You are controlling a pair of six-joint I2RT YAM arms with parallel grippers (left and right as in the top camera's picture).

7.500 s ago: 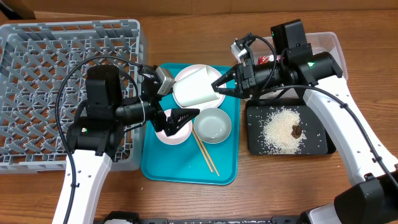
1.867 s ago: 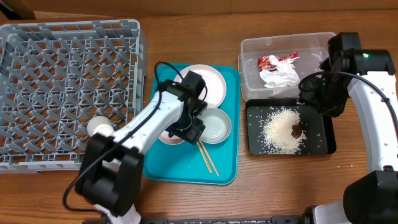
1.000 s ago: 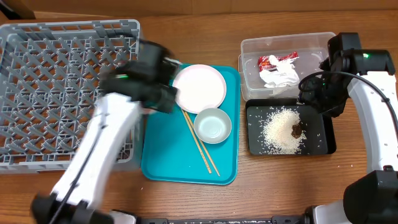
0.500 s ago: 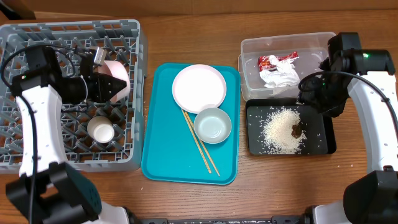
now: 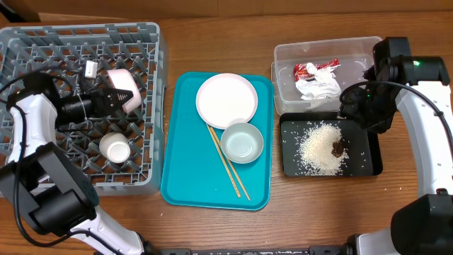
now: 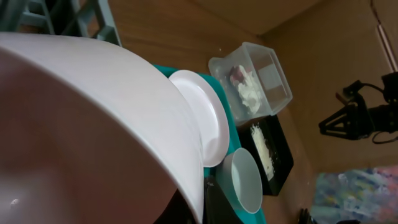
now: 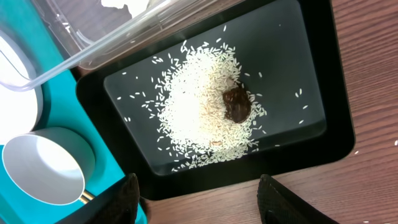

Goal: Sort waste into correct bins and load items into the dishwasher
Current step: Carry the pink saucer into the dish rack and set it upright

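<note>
My left gripper (image 5: 112,100) is shut on the pink saucer (image 5: 130,91), held on edge over the grey dishwasher rack (image 5: 42,49); the saucer (image 6: 93,124) fills the left half of the left wrist view. A small white cup (image 5: 114,147) stands in the rack. The white plate (image 5: 226,100), pale bowl (image 5: 241,142) and chopsticks (image 5: 226,161) lie on the teal tray (image 5: 191,177). The clear tub (image 5: 368,53) holds the red wrapper (image 5: 315,68) and napkin (image 5: 318,86). Rice (image 7: 205,118) and a brown scrap (image 7: 237,104) lie in the black tray (image 7: 311,74). My right gripper (image 7: 202,205) hangs open above that tray.
The rack takes up the table's left side and the teal tray its middle. The clear tub and black tray (image 5: 361,166) sit one behind the other at the right. Bare wooden table (image 5: 318,212) runs along the front.
My left arm carried the pink saucer from the teal tray leftward over the rack, then a little lower and further left. The right arm moved rightward and lower, and its gripper opened.
</note>
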